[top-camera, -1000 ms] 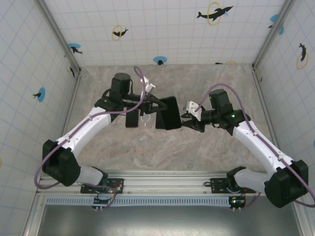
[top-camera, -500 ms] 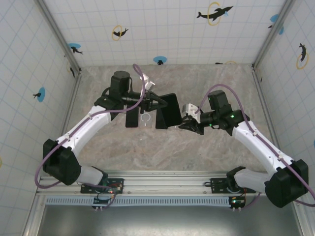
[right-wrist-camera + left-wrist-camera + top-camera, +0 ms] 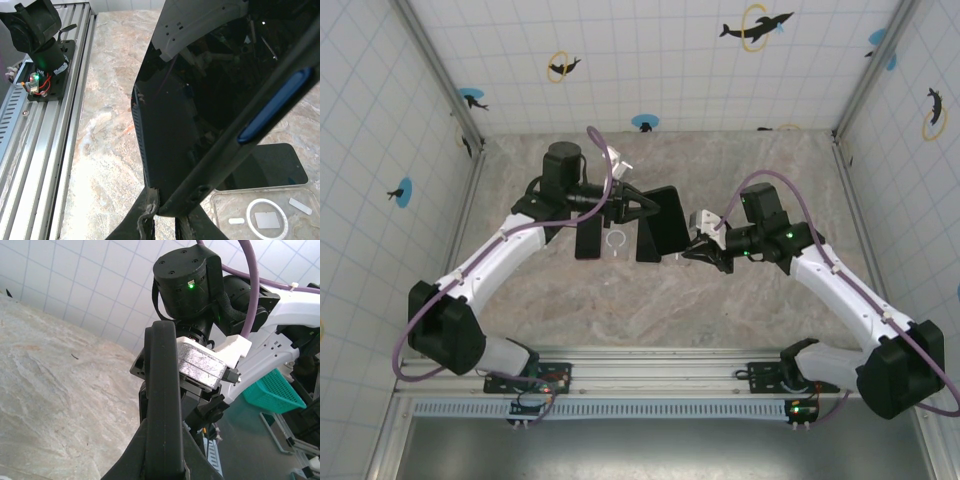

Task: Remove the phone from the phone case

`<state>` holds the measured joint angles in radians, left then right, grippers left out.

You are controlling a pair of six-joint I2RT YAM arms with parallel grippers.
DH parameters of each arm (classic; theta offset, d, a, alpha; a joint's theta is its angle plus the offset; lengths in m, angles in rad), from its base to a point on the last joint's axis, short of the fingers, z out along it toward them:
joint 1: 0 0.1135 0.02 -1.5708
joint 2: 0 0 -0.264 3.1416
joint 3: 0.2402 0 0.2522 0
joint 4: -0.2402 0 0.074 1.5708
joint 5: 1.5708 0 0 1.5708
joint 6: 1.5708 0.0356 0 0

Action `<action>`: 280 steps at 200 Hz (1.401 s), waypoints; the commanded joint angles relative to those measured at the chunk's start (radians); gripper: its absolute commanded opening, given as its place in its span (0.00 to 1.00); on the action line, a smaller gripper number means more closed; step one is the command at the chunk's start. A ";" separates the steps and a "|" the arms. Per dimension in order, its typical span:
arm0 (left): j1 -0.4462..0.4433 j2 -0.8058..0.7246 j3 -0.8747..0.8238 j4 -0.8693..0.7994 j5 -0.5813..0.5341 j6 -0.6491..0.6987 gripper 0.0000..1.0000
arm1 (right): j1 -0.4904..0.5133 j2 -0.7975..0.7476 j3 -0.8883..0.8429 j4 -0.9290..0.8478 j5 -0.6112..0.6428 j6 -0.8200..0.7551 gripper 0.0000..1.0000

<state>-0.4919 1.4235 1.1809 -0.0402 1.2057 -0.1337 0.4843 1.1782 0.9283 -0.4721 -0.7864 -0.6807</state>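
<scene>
The black glossy-screened phone (image 3: 200, 100) is not out yet. It sits inside its dark rubbery phone case (image 3: 215, 171), whose rim with a blue side button wraps the edge, so the separation itself is all left to do. The pair hangs tilted in the air above the middle of the mottled stone-patterned table (image 3: 720, 310), between the two arms. The left gripper (image 3: 638, 213) is clamped shut on one side of it. The right gripper (image 3: 167, 220) has its fingers close on either side of the opposite lower corner; whether they bite, I cannot tell. On the table beneath lies a clear plastic phone case with a white ring (image 3: 262, 216), holding no phone, and just beside it a second dark flat phone (image 3: 272, 167). A teal mesh basket (image 3: 272, 390) stands off the table; its contents are hidden
</scene>
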 commanded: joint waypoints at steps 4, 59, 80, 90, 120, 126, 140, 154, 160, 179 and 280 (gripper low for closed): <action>-0.020 0.008 -0.005 0.023 0.108 -0.037 0.00 | 0.000 0.004 0.012 0.073 -0.013 0.005 0.15; -0.044 0.012 -0.009 -0.040 0.135 -0.007 0.00 | -0.004 0.015 0.020 0.102 -0.028 0.027 0.17; -0.048 0.012 -0.012 -0.054 0.145 -0.005 0.00 | -0.002 0.017 0.026 0.107 -0.015 0.021 0.17; -0.051 0.014 -0.013 -0.057 0.150 -0.006 0.00 | -0.003 0.017 0.028 0.110 -0.015 0.022 0.17; -0.071 0.020 -0.013 -0.064 0.166 -0.010 0.00 | 0.006 0.017 0.036 0.118 0.017 0.010 0.17; -0.074 0.021 -0.013 -0.064 0.172 -0.015 0.00 | 0.009 0.017 0.039 0.116 0.032 0.000 0.17; -0.086 0.025 -0.013 -0.065 0.184 -0.025 0.00 | 0.015 0.019 0.049 0.110 0.057 -0.022 0.17; -0.096 0.027 -0.013 -0.066 0.194 -0.035 0.00 | 0.027 0.019 0.052 0.117 0.101 -0.052 0.17; -0.099 0.028 -0.013 -0.066 0.196 -0.041 0.00 | 0.032 0.016 0.052 0.126 0.124 -0.061 0.17; -0.108 0.025 -0.018 -0.065 0.196 -0.049 0.00 | 0.034 0.005 0.037 0.196 0.142 -0.047 0.17; -0.119 0.027 -0.030 -0.047 0.220 -0.086 0.00 | 0.069 -0.041 -0.004 0.411 0.297 -0.132 0.15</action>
<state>-0.5228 1.4460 1.1790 -0.0074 1.1923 -0.1326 0.5423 1.1652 0.9131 -0.4259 -0.5674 -0.7956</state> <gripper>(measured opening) 0.120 0.154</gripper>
